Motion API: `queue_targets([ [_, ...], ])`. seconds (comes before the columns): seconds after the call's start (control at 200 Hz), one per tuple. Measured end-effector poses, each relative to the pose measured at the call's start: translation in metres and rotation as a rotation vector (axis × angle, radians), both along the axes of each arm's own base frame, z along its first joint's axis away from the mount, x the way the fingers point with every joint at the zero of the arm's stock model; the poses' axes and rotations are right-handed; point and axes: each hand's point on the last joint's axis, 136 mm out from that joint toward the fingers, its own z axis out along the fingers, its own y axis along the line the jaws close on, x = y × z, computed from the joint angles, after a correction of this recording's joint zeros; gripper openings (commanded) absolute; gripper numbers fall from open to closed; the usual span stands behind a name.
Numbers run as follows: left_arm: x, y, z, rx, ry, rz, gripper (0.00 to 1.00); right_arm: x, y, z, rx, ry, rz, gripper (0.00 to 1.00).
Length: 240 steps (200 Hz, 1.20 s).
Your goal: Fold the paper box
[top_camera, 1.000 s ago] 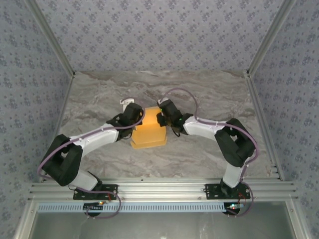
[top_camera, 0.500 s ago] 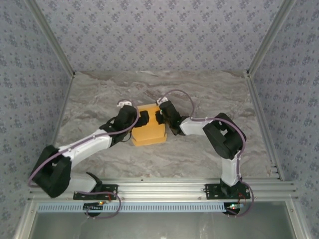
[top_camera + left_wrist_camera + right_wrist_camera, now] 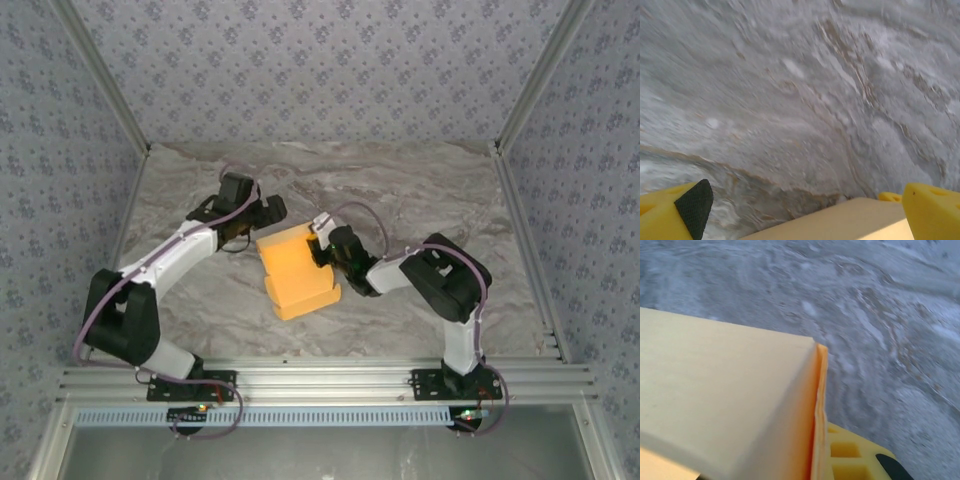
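Note:
The paper box [image 3: 295,270] is yellow-orange card, partly folded, lying on the marble table just left of centre. My right gripper [image 3: 322,252] is at its right edge, shut on an upright card wall. In the right wrist view that wall's doubled edge [image 3: 819,405] runs down against one yellow finger [image 3: 855,457]; the other finger is hidden behind the paper box [image 3: 720,390]. My left gripper [image 3: 264,212] stands open just behind the box's back left corner, holding nothing. In the left wrist view its fingers [image 3: 690,207] are wide apart, with the box's top edge [image 3: 850,220] low between them.
The marble tabletop [image 3: 420,190] is bounded by metal rails at the left [image 3: 130,215] and right [image 3: 520,230]. Patterned walls rise behind. The front rail [image 3: 330,380] carries both arm bases.
My left gripper has opened, let go of the box and moved slightly up and back. The right gripper has dragged the box nearer and turned it slightly.

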Motion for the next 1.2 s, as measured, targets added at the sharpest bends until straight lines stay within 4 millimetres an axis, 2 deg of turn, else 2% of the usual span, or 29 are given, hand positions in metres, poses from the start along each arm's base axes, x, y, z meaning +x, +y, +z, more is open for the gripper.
queue_targets([
  [0.16, -0.013, -0.025, -0.012, -0.056, 0.05, -0.09, 0.99, -0.008, 0.018, 0.005, -0.027, -0.08, 0.05, 0.11],
  [0.31, -0.014, -0.044, -0.003, -0.056, -0.013, -0.155, 0.99, -0.007, 0.022, 0.004, -0.043, -0.123, 0.044, 0.13],
  [0.635, -0.021, -0.034, -0.009, -0.004, -0.081, -0.175, 0.99, -0.009, 0.021, -0.004, -0.06, -0.13, 0.056, 0.16],
  [0.849, -0.02, -0.036, -0.013, -0.005, -0.094, -0.19, 0.99, -0.011, 0.02, -0.006, -0.047, -0.131, 0.07, 0.17],
  [1.069, -0.012, -0.042, -0.022, -0.028, -0.102, -0.19, 0.99, -0.012, 0.019, -0.009, -0.04, -0.121, 0.093, 0.16],
  [1.199, -0.009, -0.04, -0.028, -0.029, -0.094, -0.186, 0.98, -0.016, 0.02, -0.009, -0.03, -0.121, 0.114, 0.12],
])
